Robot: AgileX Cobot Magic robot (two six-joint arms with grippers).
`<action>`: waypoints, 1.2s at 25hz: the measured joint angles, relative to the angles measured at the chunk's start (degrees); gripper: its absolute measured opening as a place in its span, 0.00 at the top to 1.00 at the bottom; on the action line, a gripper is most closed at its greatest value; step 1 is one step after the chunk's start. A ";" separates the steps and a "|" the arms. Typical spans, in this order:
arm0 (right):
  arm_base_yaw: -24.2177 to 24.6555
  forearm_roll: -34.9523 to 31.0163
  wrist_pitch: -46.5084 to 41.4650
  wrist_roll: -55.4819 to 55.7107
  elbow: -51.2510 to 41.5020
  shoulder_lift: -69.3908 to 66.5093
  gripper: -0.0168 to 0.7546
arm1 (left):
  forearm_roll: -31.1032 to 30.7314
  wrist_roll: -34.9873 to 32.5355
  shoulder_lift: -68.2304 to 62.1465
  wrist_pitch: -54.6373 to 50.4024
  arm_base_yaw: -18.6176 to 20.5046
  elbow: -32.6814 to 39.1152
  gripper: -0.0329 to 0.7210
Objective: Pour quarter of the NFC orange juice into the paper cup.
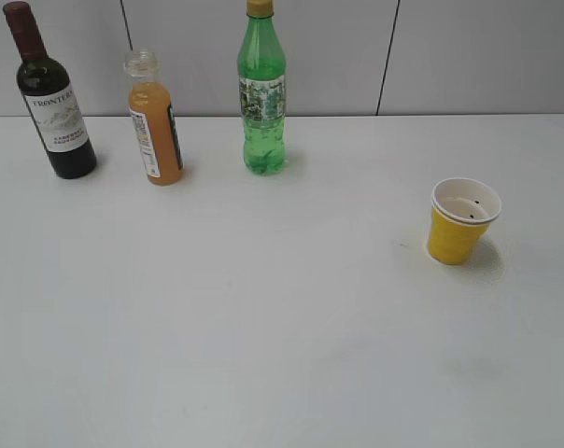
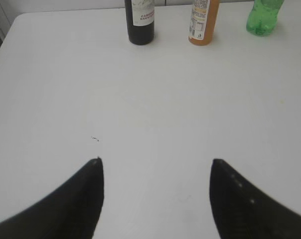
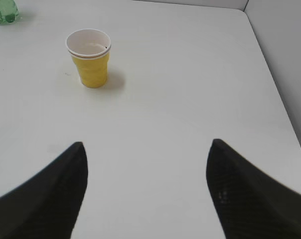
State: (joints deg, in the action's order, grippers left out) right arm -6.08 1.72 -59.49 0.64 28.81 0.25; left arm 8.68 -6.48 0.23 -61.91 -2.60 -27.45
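The dark wine bottle (image 1: 51,98) carries a white label reading "FRONTERA" with smaller lines beneath that are too fine to make out; the NFC orange juice (image 1: 154,126) wears a white-and-black label whose small print cannot be read, and the tall green bottle (image 1: 261,93) has a pictured label with no legible words. The left gripper (image 2: 155,162) is spread wide with nothing between its dark fingers (image 2: 85,199), hanging above bare white table (image 2: 150,109) and touching no object. Ahead of it, at the far edge of its view, the juice bottle (image 2: 204,22) stands upright just right of centre, with the wine bottle (image 2: 140,22) to its left and the green bottle (image 2: 262,17) to its right; all three are cut off at the top there, so only their lower bodies show. The right gripper (image 3: 146,143) is likewise spread apart and empty, over bare table. The paper cup (image 3: 89,57) stands upright ahead and to the left of it, well apart from the fingertips (image 3: 73,164), its white inside marked with a few dark specks. A corner of the green bottle (image 3: 3,11) peeks in at that view's upper left. Neither arm appears in the exterior view.
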 joint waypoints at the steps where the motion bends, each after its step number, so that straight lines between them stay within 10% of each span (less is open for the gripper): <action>1: 0.00 0.00 0.00 0.00 0.00 0.00 0.21 | 0.00 0.00 0.00 0.00 0.00 0.00 0.31; 22: 0.00 -0.12 0.68 0.00 0.44 0.00 0.21 | 0.00 0.00 0.00 0.00 0.00 0.00 0.31; 30: 0.00 -2.07 16.86 0.00 1.19 0.00 0.21 | 0.00 0.00 0.00 0.00 0.00 0.00 0.31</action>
State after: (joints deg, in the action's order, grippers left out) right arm -6.08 -0.36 -42.63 0.64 30.00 0.25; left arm 8.68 -6.48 0.23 -61.91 -2.60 -27.45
